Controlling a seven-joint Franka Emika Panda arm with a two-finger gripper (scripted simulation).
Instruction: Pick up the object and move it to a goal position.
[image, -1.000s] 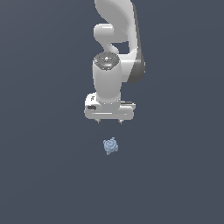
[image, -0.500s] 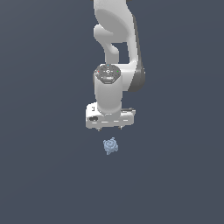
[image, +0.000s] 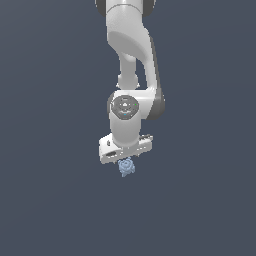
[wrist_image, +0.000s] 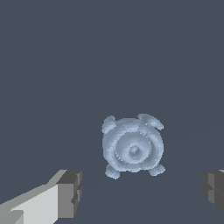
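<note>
The object (image: 127, 167) is a tiny pale blue knobbly blob lying on the dark grey floor. In the wrist view the object (wrist_image: 132, 148) shows as a round ringed body with small knobs at its corners. My white gripper (image: 125, 159) hangs directly above it, its body hiding the top of the blob in the exterior view. The gripper (wrist_image: 142, 192) is open: the two dark fingertips (wrist_image: 70, 193) stand wide apart on either side, with the object between and beyond them, not touched.
The white arm (image: 131, 45) rises straight up behind the gripper. All around is plain dark grey floor (image: 50, 200) with no other objects or edges in view.
The gripper has come down toward the object, from well above it to just over it. The object has not moved.
</note>
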